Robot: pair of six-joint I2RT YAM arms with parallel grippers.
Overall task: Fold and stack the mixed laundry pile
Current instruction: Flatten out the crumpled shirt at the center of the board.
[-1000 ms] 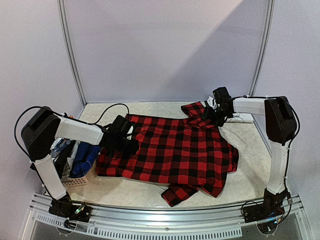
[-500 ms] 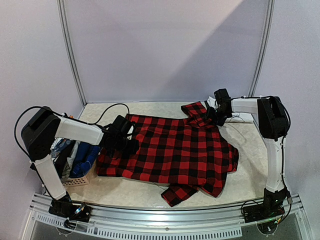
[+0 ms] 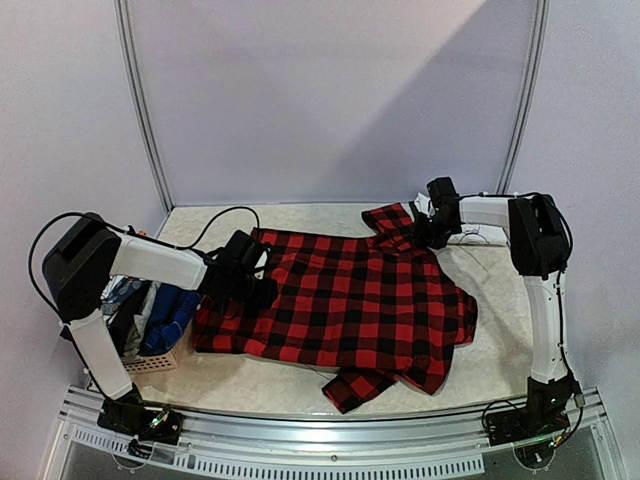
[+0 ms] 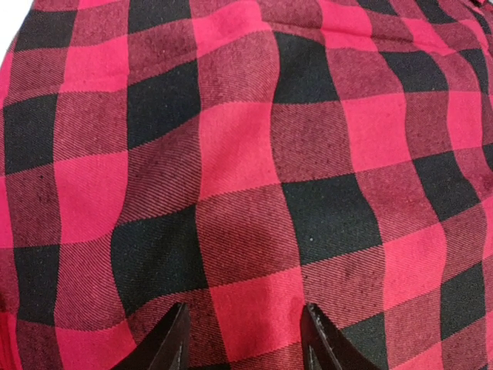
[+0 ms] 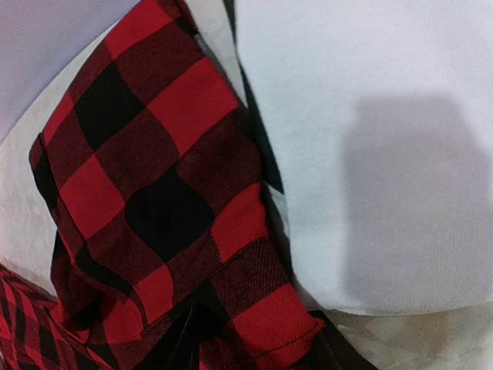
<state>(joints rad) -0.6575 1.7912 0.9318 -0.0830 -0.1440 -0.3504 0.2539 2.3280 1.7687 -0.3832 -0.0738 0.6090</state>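
We are seeing the red-black plaid shirt [image 3: 350, 290] lying spread beneath both pincers, the left pincer [image 4: 245, 312] standing spread on flat cloth, the right pincer [image 5: 254, 337] straddling a hem, its grip impossible to tell, so we are judging both should pinch edges firmly before lifting together.

Top external: fixed, high, behind the arm bases. Faces down and away across the whole table [image 3: 500, 350] to the far wall. Widest and farthest view.

Left wrist: very close above the red-black plaid shirt [image 4: 246, 154], looking down. Cloth fills the frame, near the shirt's left edge.

Right wrist: close in at the shirt's far right corner, with a white surface [image 5: 370, 154] beside it.

Shared: the shirt, in all three views. The wrist views show opposite ends of it, with no overlap.
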